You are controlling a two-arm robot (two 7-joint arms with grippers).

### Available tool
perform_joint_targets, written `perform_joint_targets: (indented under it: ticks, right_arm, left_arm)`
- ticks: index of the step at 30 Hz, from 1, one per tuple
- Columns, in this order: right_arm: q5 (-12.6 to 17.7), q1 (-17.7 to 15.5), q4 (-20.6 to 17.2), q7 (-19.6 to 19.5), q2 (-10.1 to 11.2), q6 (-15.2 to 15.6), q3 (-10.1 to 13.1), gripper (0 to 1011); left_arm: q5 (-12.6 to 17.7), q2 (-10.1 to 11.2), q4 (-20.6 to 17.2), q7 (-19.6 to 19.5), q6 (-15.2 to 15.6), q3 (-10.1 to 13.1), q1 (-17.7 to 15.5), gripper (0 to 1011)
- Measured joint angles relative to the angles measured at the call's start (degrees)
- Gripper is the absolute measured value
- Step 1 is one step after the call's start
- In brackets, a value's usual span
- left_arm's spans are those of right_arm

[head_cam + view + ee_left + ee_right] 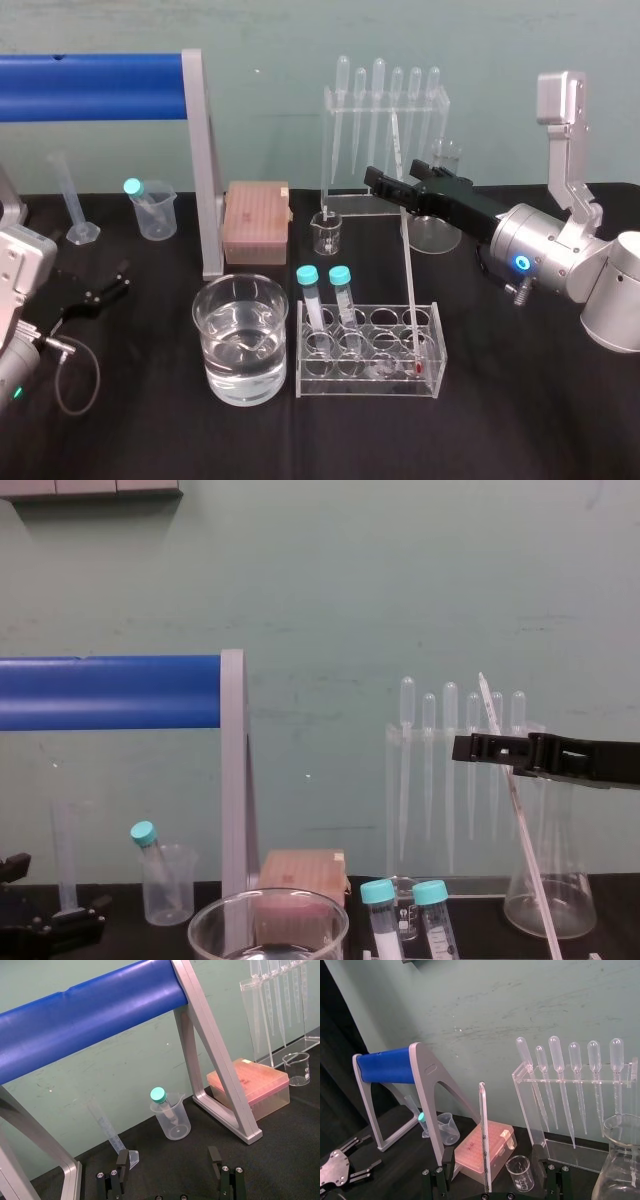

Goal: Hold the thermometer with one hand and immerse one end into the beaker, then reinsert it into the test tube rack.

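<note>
Right claw (492, 1155) poised to grasp the thermometer (407, 270), lift not yet begun.

The left claw (168, 1154) sits parked at the surface's 9 o'clock edge, fingers spread and empty. The water-filled beaker (240, 340) stands just beside the test tube rack (300, 378), at its 9 o'clock. The thermometer leans in a slot at the rack's 3 o'clock end, red bulb down. Its upper stem rises between the right claw's spread fingers (447, 1159), which reach in from 3 o'clock with a gap on either side. The pick-up step appears to be in hand. The next move calls for pinching the stem gently, drawing it out along its lean, then carrying it toward 9 o'clock over the beaker.
</note>
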Motion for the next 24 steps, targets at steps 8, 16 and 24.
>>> perform_joint_targets:
  ticks: [8,16,24]
  right_arm:
    - [0.0,0.0,0.0,0.0,0.0,0.0,0.0,908]
    - [0.1,0.0,0.0,0.0,0.0,0.0,0.1,681]
    - [0.1,-0.1,0.0,0.0,0.0,0.0,0.1,407]
  left_arm:
    - [0.0,0.0,0.0,0.0,0.0,0.0,0.0,1008]
    - [0.0,0.0,0.0,0.0,0.0,0.0,0.0,1008]
    - [0.0,0.0,0.0,0.0,0.0,0.0,0.0,1008]
